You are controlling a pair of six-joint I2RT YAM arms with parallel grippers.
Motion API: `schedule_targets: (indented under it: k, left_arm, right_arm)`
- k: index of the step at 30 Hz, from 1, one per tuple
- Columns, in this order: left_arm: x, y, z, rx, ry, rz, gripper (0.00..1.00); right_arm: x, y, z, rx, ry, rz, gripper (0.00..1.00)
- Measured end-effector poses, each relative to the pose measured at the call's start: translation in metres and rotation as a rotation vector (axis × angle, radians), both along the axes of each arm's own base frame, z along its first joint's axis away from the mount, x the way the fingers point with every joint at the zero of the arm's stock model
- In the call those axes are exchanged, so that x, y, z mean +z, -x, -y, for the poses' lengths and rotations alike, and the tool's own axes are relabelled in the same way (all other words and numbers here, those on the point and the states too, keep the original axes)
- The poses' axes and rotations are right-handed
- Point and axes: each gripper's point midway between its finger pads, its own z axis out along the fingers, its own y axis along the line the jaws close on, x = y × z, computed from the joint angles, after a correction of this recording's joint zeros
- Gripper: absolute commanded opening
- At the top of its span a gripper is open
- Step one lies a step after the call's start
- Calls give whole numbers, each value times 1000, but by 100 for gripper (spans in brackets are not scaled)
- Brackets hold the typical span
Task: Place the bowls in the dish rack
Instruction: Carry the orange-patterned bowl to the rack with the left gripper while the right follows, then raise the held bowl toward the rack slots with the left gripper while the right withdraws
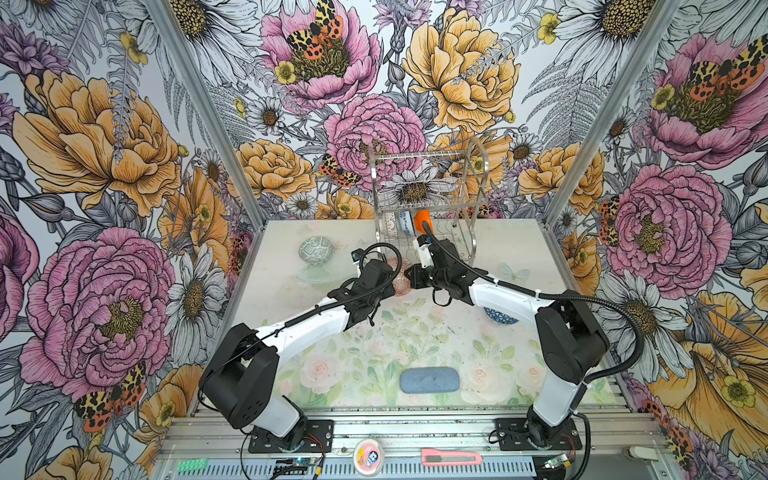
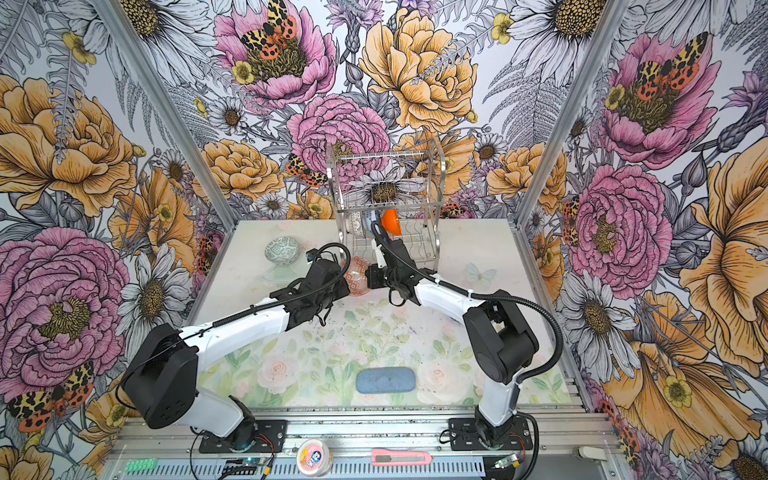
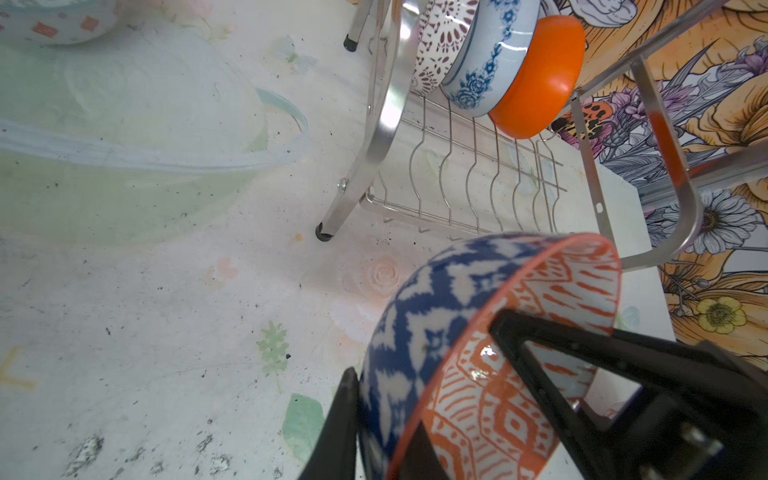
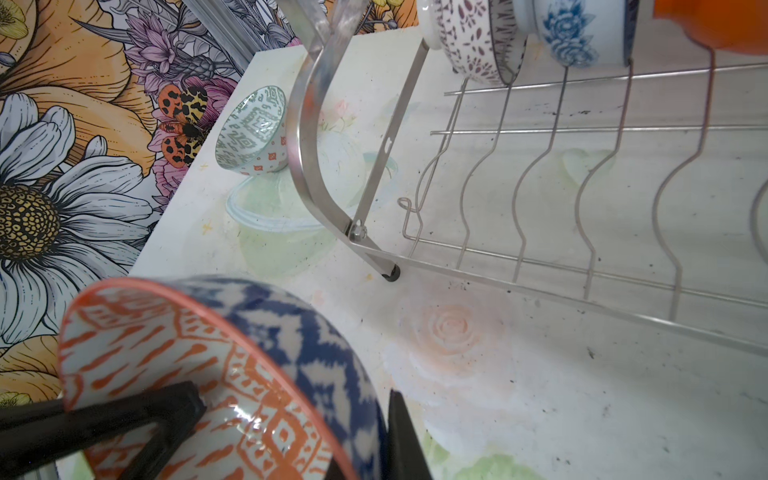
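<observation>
The orange-white geometric bowl (image 1: pixel 401 277) (image 2: pixel 358 275) with a blue-white outside hangs tilted above the table, just in front of the dish rack (image 1: pixel 482 166). My left gripper (image 3: pixel 382 436) is shut on one side of its wall. My right gripper (image 4: pixel 370 449) is shut on the opposite side. Each has one finger inside the bowl (image 3: pixel 478 332) (image 4: pixel 249 374) and one outside. In the rack's lower tier stand the lattice bowl (image 3: pixel 440 41), the blue floral bowl (image 3: pixel 490 54) and the orange bowl (image 3: pixel 544 79). The grey-green bowl (image 1: pixel 316 249) sits on the table at far left. The dark-blue bowl (image 1: pixel 500 318) peeks from under my right arm.
A blue-grey oblong pad (image 1: pixel 429 379) lies near the table's front edge. On the front rail are a pink round tin (image 1: pixel 368 455) and a pink box cutter (image 1: pixel 451 457). Several wire slots of the rack's lower tier (image 4: pixel 582 187) to the right of the orange bowl hold nothing.
</observation>
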Motion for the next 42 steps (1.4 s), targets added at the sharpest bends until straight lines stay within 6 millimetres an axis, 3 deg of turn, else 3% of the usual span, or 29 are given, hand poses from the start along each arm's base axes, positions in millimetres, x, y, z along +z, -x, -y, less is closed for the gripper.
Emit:
schedule_targets:
  k: [5,10,15,20,22,27,31,37,42]
  left_arm:
    - [-2,-4,-1,16,-24,-16,0]
    - [-1,-6,-4,52,-34,-29,0]
    - [17,-15,-1,109,-17,2,0]
    - [33,-26,2,234,-63,33,0]
    - [39,-30,7,278,-92,48,0]
    - [46,-38,24,392,-169,72,0]
    - [41,-44,32,481,-240,64,0]
    - [22,-49,29,584,-343,24,0]
    - [13,-48,22,630,-422,16,0]
  right_arm:
    - [1,-1,1,4,-10,-2,21]
    - [22,-3,10,-15,-50,21,40]
    - [52,4,51,-81,-91,64,57]
    - [76,10,110,-201,-101,124,91]
    - [79,14,127,-238,-96,134,99]
    - [74,27,154,-282,-85,134,99]
    - [67,34,173,-317,-83,120,99]
    - [61,41,195,-355,-93,106,100]
    - [60,45,203,-363,-105,103,100]
